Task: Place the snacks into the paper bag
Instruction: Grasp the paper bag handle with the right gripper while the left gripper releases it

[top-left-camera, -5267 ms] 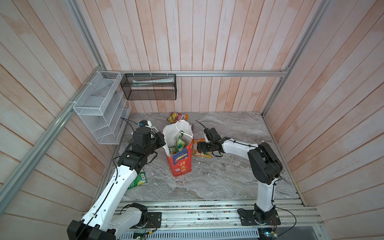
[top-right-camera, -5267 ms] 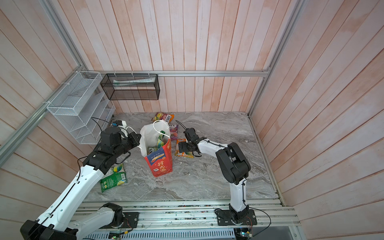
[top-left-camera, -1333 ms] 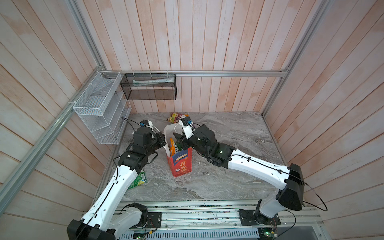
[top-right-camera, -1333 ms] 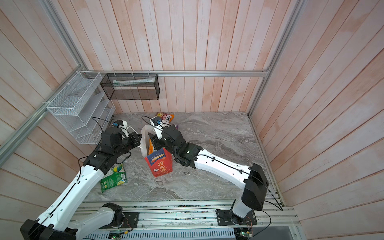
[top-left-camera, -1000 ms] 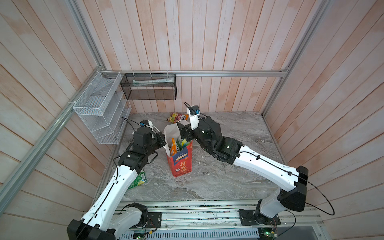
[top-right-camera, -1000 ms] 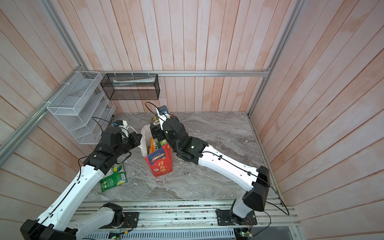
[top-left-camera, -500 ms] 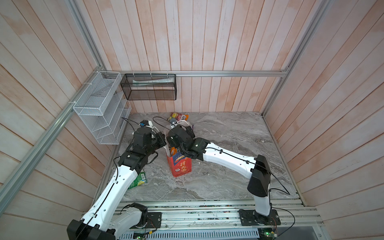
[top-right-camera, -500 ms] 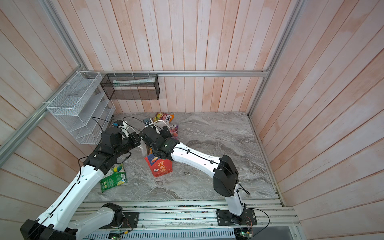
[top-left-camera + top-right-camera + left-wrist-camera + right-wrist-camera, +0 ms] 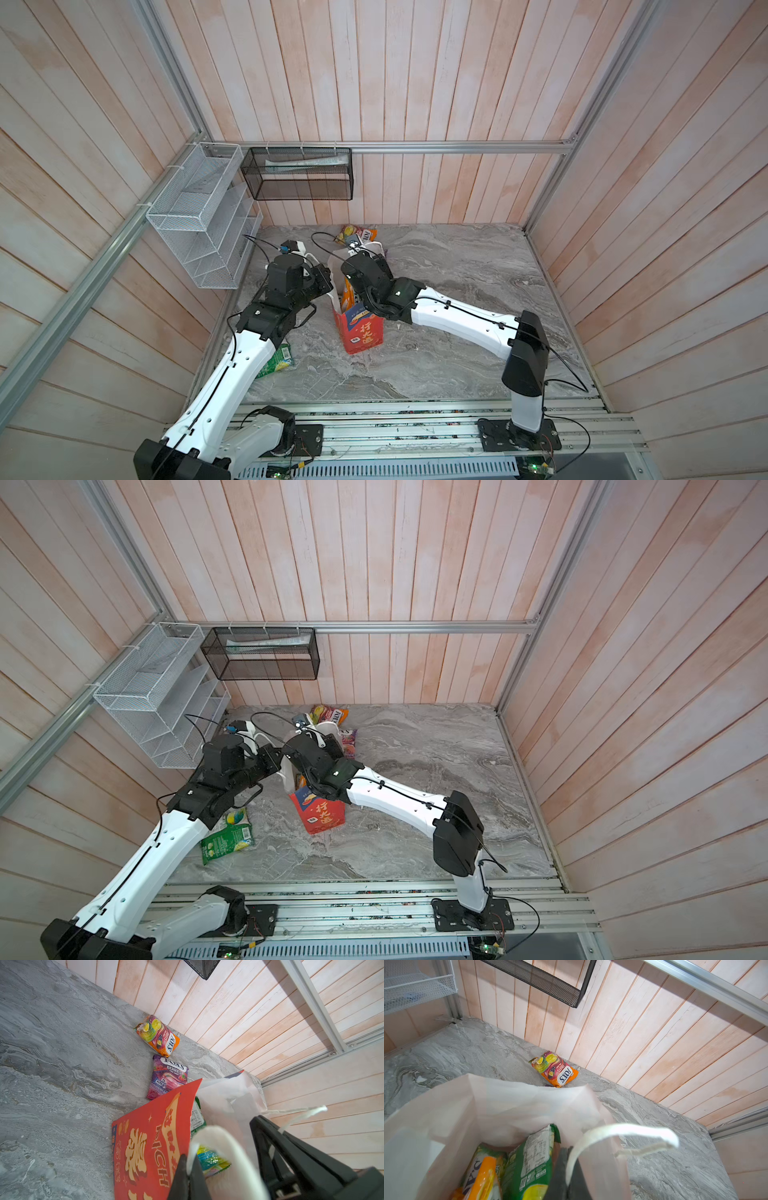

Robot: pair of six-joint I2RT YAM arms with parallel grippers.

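Note:
The red paper bag (image 9: 360,332) stands upright on the marble table with its white mouth open. My left gripper (image 9: 188,1159) is shut on one of the bag's white cord handles. My right gripper (image 9: 569,1157) is shut on the other white cord handle (image 9: 623,1129). A green snack (image 9: 533,1159) and an orange snack (image 9: 483,1178) stick up inside the bag. An orange FOX'S packet (image 9: 158,1035) and a purple Berries packet (image 9: 168,1078) lie behind the bag near the back wall. Another green packet (image 9: 226,837) lies beside my left arm.
A white wire rack (image 9: 199,216) hangs on the left wall and a black mesh basket (image 9: 299,174) on the back wall. Wooden walls close in the marble table (image 9: 457,270) on three sides.
My right gripper was open low beside the bag; it has come up to one of the bag's handles and shut on it. The left gripper has kept its hold on the other handle.

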